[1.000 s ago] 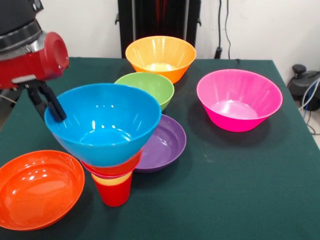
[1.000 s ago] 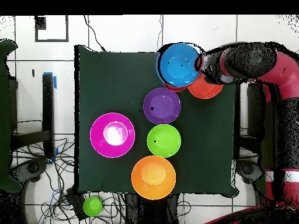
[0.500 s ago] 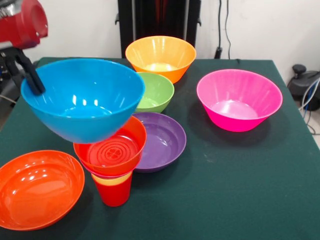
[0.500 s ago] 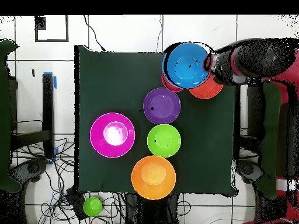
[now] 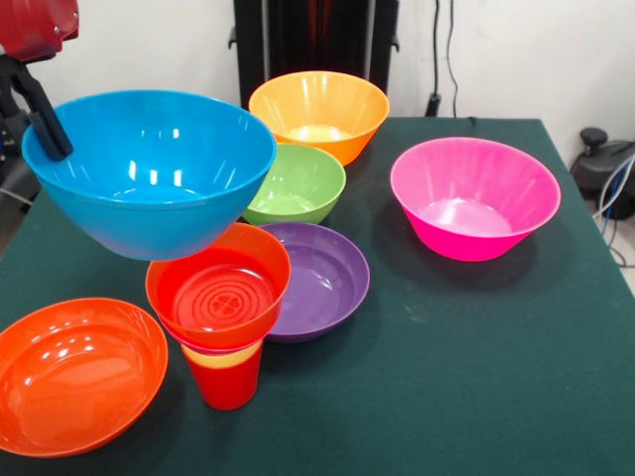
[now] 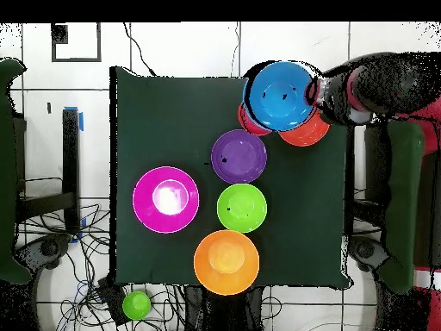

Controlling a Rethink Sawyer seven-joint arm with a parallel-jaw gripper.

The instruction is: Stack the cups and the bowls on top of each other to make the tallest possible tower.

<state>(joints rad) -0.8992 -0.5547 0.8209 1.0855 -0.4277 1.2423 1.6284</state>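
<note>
Holding the blue bowl [image 5: 149, 169] by its rim, with the gripper [image 5: 45, 124] pinched closed over the wall at the side away from the green bowl [image 5: 295, 181], and hanging it clear above the tower [image 5: 222, 315]. Showing the tower as an orange-red bowl [image 5: 220, 297] seated on a yellow cup [image 5: 223, 357] nested in a red cup [image 5: 227, 382]. Sitting just beside the tower: the purple bowl [image 5: 322, 281] on one side, the wide orange-red dish [image 5: 74, 372] on the other. Lying farther from the tower: the light orange bowl [image 5: 317, 111] and the magenta-pink bowl [image 5: 473, 198]. Judging the plastic light, stiff and glossy, so likely slick under a one-sided rim pinch; gripping at the rim looks like the only workable hold.

Looking down from overhead, hanging the blue bowl [image 6: 279, 94] over the tower, with only a red sliver [image 6: 245, 121] peeking out. Crowding the table [image 6: 155, 121] edge near the tower: arm and gripper [image 6: 315, 90]. Leaving broad bare cloth on the tower's far side, beyond the purple bowl [image 6: 239, 156].
</note>
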